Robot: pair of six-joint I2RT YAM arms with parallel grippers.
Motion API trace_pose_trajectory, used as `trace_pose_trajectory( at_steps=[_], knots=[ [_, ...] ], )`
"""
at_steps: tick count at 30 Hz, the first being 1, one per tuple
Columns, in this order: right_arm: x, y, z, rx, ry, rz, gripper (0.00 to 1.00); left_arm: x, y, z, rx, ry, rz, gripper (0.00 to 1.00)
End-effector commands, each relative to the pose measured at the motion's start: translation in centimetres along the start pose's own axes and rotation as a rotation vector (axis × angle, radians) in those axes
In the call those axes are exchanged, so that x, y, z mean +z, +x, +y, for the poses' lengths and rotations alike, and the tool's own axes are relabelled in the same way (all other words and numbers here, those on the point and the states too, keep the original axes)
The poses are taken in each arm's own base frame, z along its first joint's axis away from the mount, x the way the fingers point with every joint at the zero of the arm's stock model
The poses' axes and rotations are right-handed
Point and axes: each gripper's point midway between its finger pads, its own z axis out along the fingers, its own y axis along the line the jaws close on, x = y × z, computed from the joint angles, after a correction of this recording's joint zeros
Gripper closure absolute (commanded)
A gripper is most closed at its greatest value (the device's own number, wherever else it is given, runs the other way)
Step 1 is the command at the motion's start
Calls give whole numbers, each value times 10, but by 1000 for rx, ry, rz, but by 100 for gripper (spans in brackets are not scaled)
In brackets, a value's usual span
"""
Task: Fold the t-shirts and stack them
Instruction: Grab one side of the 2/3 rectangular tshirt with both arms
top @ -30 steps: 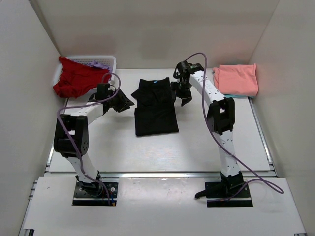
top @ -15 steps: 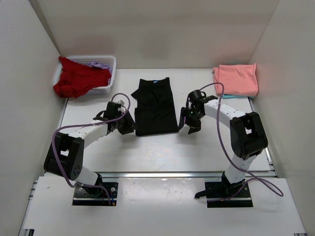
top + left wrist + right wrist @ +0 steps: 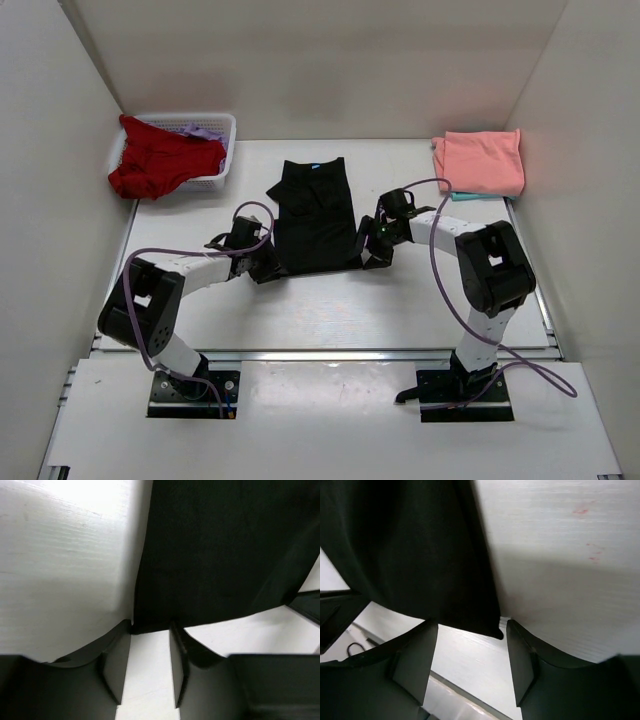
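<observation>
Both arms have come down and toward the near side since a second ago, from beside the shirt's far half to its near hem. Your left jaws now sit low at the near-left corner of the black t-shirt and your right jaws at its near-right corner. Neither pair holds cloth yet. The left wrist view shows the left jaws narrowly parted with the hem corner right at their tips. The right wrist view shows the right jaws wider apart, with the corner lying between them.

Slide each lower finger under every layer before you pinch, or you will likely lift only the top one. Pinch both corners together, raise them level, and carry the hem straight toward the collar so the fold lands square.

The black t-shirt lies flat mid-counter, already narrowed to a long strip. A bit of sleeve pokes out on its left, and its light-blue label sits at the far edge. It looks thin and limp, so expect sag between your two grips.

Farther off, the salmon-pink t-shirt rests folded at the far right corner. The red t-shirt drapes over the white basket at the far left corner.
</observation>
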Motion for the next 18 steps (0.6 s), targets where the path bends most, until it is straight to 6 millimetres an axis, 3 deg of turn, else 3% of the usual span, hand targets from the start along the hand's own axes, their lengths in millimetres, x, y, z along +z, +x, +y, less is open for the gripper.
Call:
trace_pose_trajectory(
  at_steps=[1, 2, 4, 5, 6, 8, 11, 14, 17, 18],
  knots=[
    [9, -3, -3, 37, -29, -15, 45, 11, -5, -7, -30, 4, -25, 56],
    [12, -2, -3, 33, -31, -14, 46, 15, -6, -7, -27, 4, -25, 60],
    [18, 0, -10, 36, -25, 3, 65, 20, -9, -6, -31, -6, -21, 69],
    [18, -1, -6, 26, -40, 6, 87, 23, -12, -5, -28, -6, -18, 77],
    [19, 1, -7, 22, -27, 14, 99, 24, -12, -7, -26, -2, -13, 81],
    [16, 4, -5, 7, -24, 19, 99, 22, -8, -4, -16, -4, 10, 100],
    [4, 21, -3, -4, -19, 49, 99, 8, 3, 8, 12, -8, 68, 100],
    [-12, 43, -6, -39, -5, 75, 100, -19, 35, 25, 48, -17, 159, 100],
    [-25, 80, -17, -39, 18, 119, 100, -46, 65, 40, 53, -13, 238, 100],
    [-34, 91, -10, -53, 2, 124, 100, -54, 74, 45, 62, -15, 260, 100]
  ],
)
